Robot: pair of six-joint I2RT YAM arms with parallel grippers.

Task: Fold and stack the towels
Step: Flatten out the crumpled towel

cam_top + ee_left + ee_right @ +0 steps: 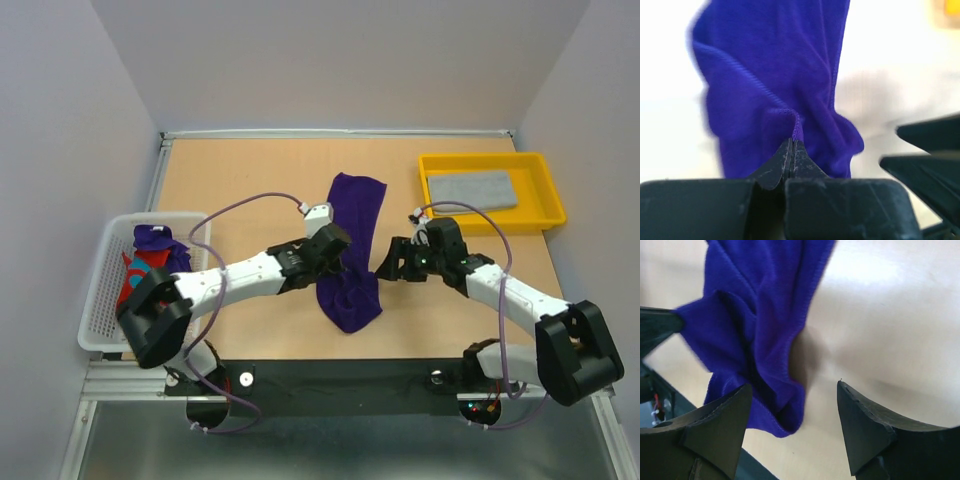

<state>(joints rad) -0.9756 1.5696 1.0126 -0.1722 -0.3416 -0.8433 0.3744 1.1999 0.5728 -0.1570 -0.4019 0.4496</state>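
**Fingers [776,167] of the left gripper [791,142] clamped on the hem of a deep purple cloth towel [775,70]**

The towel lies rumpled lengthwise at the middle of the pale wooden table [250,170], between the two arms. The right gripper [793,390] hangs with its jaws spread and empty, just beside the towel's bunched near end.

By this evidence the step in hand is spreading the cloth. It is best done if the right gripper takes a matching point on the hem, one layer only and not the bulk, so that both arms can draw the towel flat before folding.

How many layers the left pinch holds cannot be told, and the towel's corners are lost in its folds. A folded grey towel [470,188] rests in the yellow plastic tray [490,158]. A second purple towel [160,240] and a red towel [135,278] are heaped in the white mesh basket [100,300], partly screened by the left arm.
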